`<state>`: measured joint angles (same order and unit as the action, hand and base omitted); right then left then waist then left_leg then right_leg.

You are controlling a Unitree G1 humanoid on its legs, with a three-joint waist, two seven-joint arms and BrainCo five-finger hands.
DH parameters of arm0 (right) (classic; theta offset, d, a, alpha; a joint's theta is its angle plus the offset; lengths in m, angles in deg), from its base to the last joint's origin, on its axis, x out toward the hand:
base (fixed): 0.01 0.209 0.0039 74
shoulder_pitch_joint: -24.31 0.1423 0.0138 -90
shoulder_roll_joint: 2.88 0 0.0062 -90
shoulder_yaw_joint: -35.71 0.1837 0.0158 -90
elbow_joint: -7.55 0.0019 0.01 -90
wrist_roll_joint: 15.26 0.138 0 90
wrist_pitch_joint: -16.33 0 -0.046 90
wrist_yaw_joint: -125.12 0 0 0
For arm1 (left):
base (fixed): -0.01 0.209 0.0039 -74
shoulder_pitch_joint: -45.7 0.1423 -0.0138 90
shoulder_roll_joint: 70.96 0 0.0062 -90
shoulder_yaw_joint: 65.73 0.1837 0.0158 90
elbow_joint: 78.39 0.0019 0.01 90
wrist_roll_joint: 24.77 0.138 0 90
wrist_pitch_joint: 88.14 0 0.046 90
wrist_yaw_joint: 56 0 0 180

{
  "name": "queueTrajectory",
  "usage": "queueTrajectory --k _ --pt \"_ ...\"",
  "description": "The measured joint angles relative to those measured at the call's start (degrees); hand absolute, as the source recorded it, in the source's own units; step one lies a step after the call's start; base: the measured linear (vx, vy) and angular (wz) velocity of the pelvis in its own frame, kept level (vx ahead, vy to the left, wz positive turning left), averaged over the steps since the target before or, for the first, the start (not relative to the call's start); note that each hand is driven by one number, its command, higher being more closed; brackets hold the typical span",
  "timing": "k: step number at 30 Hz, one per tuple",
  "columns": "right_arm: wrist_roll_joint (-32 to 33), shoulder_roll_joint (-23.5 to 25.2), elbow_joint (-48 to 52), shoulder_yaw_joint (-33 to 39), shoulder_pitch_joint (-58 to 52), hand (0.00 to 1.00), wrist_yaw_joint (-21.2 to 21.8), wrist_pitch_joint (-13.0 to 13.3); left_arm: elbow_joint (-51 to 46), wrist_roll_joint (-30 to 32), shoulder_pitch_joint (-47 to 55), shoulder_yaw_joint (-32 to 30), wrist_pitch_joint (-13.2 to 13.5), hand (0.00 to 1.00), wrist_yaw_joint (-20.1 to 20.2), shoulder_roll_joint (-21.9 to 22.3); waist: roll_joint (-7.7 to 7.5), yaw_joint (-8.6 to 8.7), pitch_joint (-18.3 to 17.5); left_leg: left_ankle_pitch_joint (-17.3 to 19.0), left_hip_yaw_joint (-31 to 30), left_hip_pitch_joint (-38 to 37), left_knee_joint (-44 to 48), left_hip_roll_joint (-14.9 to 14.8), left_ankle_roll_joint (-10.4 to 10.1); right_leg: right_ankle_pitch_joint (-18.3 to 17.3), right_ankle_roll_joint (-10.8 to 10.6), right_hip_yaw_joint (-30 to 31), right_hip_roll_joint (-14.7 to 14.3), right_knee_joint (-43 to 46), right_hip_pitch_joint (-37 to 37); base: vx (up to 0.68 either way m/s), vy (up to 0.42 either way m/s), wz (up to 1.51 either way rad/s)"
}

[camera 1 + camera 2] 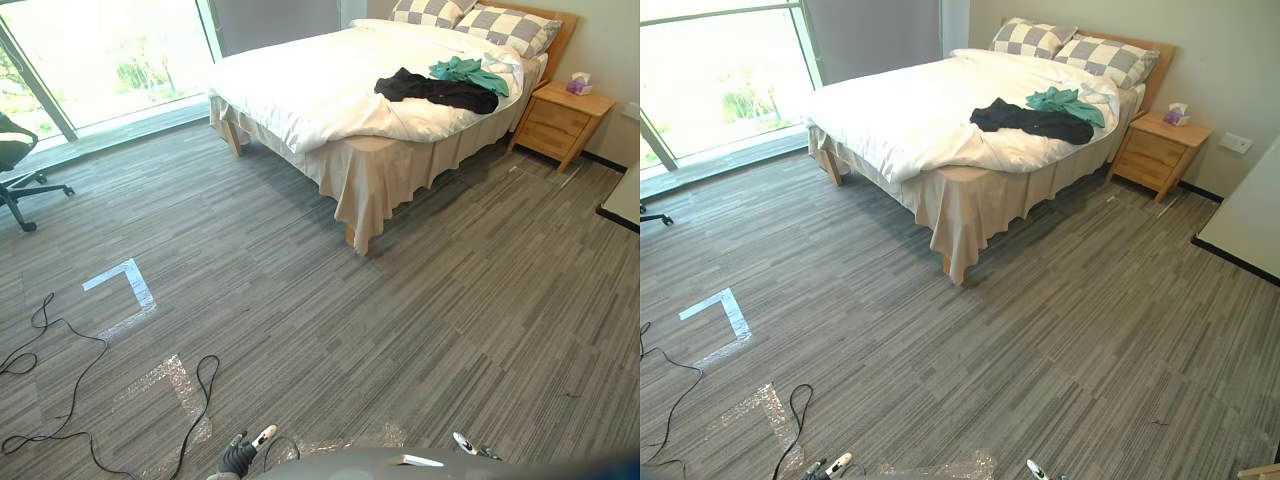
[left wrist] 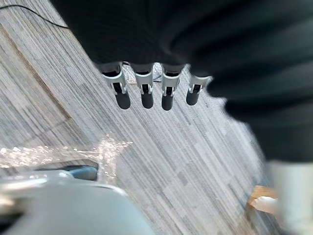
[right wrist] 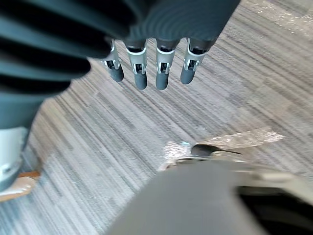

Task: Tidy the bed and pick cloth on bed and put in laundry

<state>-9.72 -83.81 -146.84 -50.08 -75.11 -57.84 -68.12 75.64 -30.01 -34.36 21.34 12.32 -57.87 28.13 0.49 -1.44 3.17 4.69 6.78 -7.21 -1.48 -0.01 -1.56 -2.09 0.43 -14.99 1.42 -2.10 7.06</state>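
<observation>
The bed (image 1: 300, 85) stands at the far side of the grey striped floor (image 1: 420, 320), its white cover rumpled, with two checked pillows (image 1: 505, 28) at the headboard, and near that end a black cloth (image 1: 440, 92) lies spread out with a teal cloth (image 1: 468, 72) touching its far edge. A wooden nightstand (image 1: 558, 120) just beside the bed carries a tissue box (image 1: 578, 85), and an office chair (image 1: 15, 150) sits by the window (image 1: 100, 50). A white tape corner (image 1: 125, 283) marks the floor, and the left hand (image 1: 240, 455) and right hand (image 1: 465, 442) show low at the near edge, well apart from the bed.
</observation>
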Motion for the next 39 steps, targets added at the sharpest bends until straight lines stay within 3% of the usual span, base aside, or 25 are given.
queueTrajectory --k 16,31,33,35,39 --pt "-0.1 0.7 -0.7 2.4 2.9 0.0 0.1 0.0 0.9 -0.3 -1.7 -0.1 -0.1 0.0 1.6 -0.1 -0.18 0.33 1.9 -1.2 2.5 -3.9 -3.7 -0.2 -0.9 -0.5 -4.1 -1.0 -0.7 -3.2 3.5 0.03 -0.007 0.02" --pt "0.0 1.1 -0.5 3.7 3.1 0.0 0.0 0.0 0.9 0.4 -3.4 -0.1 0.0 0.0 -1.0 0.1 -0.27 0.52 3.5 -1.1 3.8 -4.2 -4.0 -0.4 -0.9 -0.5 -4.1 -0.9 -0.8 -2.8 3.3 -0.03 -0.018 -0.02" --pt "0.1 1.0 -0.1 3.7 3.5 0.0 -0.1 0.0 0.8 0.4 -3.9 -0.1 0.0 0.0 -1.0 0.1 -0.26 0.54 4.0 -1.1 4.6 -3.5 -3.7 -0.8 -0.9 -0.9 -3.7 -0.1 -0.9 -0.7 1.1 -0.06 -0.008 -0.2" --pt "1.0 1.3 0.0 3.7 4.7 0.0 -0.1 0.0 0.8 0.5 -4.4 -0.1 0.1 0.0 -1.0 -0.4 -0.69 0.71 5.2 -1.0 5.8 -2.8 -3.3 -0.9 -0.9 -3.2 -1.5 0.4 -0.4 4.2 -1.9 -0.06 -0.026 -0.27" --pt "2.0 1.3 1.6 4.1 4.8 0.0 0.0 0.4 0.8 0.5 -5.5 -0.1 0.2 0.0 -1.1 -0.7 -1.17 0.98 6.7 0.5 9.4 -1.7 -0.9 -1.7 0.0 -8.4 -2.4 1.3 1.3 21.2 -11.2 -0.04 -0.033 -0.42"
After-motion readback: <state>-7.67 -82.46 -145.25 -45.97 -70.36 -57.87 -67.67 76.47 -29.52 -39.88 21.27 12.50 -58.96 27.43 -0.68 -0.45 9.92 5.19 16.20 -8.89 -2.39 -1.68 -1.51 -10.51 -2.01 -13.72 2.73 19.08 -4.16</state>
